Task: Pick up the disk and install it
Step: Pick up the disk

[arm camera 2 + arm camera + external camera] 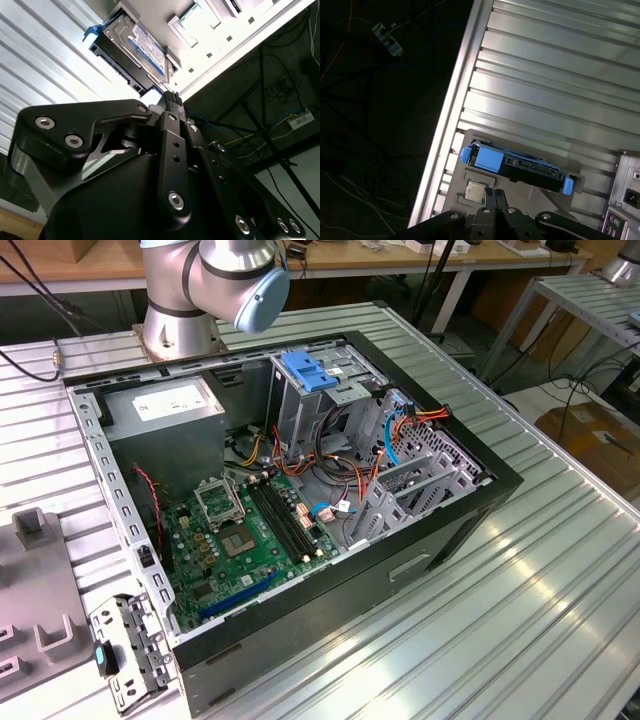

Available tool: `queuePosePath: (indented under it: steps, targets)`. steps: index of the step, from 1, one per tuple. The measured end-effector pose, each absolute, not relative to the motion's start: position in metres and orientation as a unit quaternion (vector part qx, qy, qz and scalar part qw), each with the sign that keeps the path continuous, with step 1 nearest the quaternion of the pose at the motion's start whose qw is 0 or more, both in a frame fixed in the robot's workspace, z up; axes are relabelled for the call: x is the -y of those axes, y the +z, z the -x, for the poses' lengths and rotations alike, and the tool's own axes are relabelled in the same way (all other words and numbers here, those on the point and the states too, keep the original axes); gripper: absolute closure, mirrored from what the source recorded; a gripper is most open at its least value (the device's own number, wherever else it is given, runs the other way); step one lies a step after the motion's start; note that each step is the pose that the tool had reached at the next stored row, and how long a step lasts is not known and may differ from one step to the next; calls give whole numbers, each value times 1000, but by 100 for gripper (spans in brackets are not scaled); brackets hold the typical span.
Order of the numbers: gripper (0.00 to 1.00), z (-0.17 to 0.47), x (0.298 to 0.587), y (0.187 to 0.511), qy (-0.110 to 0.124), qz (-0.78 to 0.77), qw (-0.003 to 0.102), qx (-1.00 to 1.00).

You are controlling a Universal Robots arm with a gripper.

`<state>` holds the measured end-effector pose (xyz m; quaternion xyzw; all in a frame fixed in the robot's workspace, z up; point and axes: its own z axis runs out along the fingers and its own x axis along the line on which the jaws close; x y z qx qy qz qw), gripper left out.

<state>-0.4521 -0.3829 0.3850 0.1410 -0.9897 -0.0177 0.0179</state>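
While the disk (520, 166) stands on edge in a grey tray (456, 175) right by the table (560, 75) edge, the gripper (496, 196) hangs near it, not touching, jaws pressed together, empty. Bare ribbed top beyond the disk. In ext. view the PC case (300, 625) sits open.

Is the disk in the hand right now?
No: in the first wrist view the disk rests on a grey holder on the table, and the hand sits just short of it.
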Motion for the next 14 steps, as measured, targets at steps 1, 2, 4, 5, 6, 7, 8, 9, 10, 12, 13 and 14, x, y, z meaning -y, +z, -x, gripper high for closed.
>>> queuePosePath:
  steps: [1,2,4,5,6,7,8,9,10,12,13,14]
  targets:
    - [89,452,382,385,-18,-142,18,990]
    - [89,452,381,385,-18,-142,18,990]
    - [89,452,379,385,-18,-143,18,989]
    - [89,452,378,385,-18,-144,18,989]
    - [89,452,378,385,-18,-144,18,989]
    - [89,452,378,385,-18,-144,18,989]
    - [89,452,378,385,-18,-144,18,989]
    - [89,452,378,385,-18,-144,18,989]
    - [89,452,378,385,-18,-144,18,989]
    - [89,452,378,385,-18,-144,18,989]
    - [89,452,378,385,-18,-144,18,989]
    - [89,452,378,385,-18,-144,18,989]
